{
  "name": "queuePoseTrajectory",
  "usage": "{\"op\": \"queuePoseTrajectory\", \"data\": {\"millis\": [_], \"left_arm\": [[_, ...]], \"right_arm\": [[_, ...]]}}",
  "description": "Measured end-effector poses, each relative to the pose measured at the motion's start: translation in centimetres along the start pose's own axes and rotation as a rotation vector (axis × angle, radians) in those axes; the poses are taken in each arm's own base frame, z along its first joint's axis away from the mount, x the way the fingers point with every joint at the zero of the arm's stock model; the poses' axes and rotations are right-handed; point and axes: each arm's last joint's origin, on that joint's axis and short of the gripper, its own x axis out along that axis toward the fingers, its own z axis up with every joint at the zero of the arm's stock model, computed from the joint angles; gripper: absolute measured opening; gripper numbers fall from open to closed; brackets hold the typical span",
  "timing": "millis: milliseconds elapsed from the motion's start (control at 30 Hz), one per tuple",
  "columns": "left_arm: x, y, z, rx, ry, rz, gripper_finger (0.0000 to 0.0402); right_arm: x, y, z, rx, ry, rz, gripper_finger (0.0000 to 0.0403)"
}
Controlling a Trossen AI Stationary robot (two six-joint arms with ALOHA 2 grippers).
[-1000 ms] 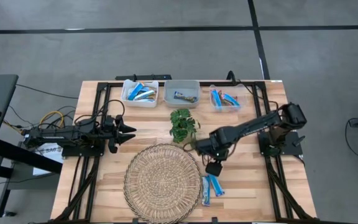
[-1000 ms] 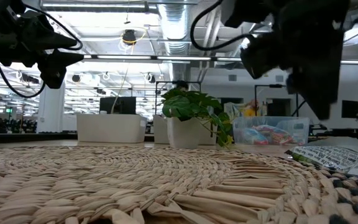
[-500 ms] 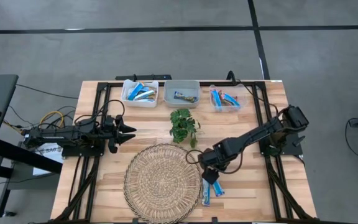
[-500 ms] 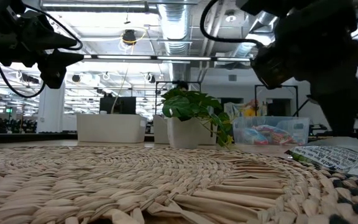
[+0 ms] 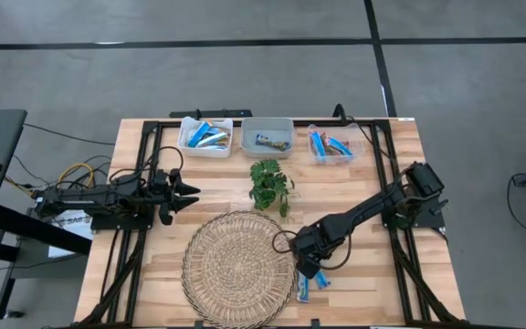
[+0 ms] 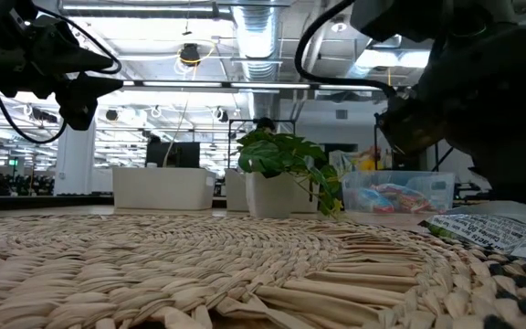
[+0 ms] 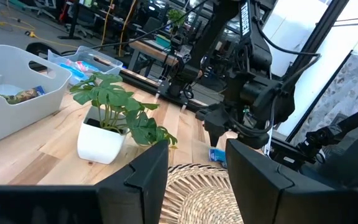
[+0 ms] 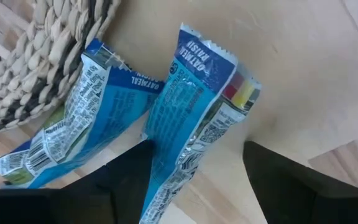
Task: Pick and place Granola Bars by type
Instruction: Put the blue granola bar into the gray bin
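3 bins (image 5: 268, 135) behind plant (image 5: 268, 183), mat (image 5: 237, 267) front, bars (image 5: 310, 285) right of mat

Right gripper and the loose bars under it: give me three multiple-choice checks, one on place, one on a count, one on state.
1. Where do the two loose blue bars lie?
A. In the middle of the woven mat
B. On the table at the mat's right edge
C. In the grey bin

2. How many bins stand along the far edge?
A. Two
B. Five
C. Three

3. How is the right gripper?
A. Open, fingers either side of a bar
B. Shut on a bar, lifted high
C. Parked off the table

Answers:
1 B: the two blue bars lie on the table beside the woven mat.
2 C: white bin, grey bin, clear bin.
3 A: the right gripper straddles one bar.
The left gripper waits open at the table's left.
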Motion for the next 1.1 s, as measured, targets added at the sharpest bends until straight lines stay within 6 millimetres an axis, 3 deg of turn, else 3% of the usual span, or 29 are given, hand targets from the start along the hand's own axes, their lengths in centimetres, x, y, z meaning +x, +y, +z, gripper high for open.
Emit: {"op": "queuePoseTrajectory", "data": {"millis": [267,600,733,967,1100], "left_arm": [[0.0,0.0,0.0,0.000,0.000,0.000,0.0153],[0.0,0.0,0.0,0.000,0.000,0.000,0.0153],[0.0,0.0,0.0,0.000,0.000,-0.001,0.0153],[0.0,0.0,0.0,0.000,0.000,0.000,0.0153],[0.0,0.0,0.0,0.000,0.000,0.000,0.0153]], "right_arm": [[0.2,0.0,0.1,0.003,0.002,-0.014,0.0226],[0.0,0.7,0.3,-0.017,-0.008,0.016,0.0086],[-0.1,0.8,0.3,-0.020,-0.010,0.024,0.0048],[-0.9,0.9,0.2,-0.065,-0.046,0.045,0.0014],[-2.9,0.8,0.0,-0.068,-0.131,0.067,0.0011]]}}
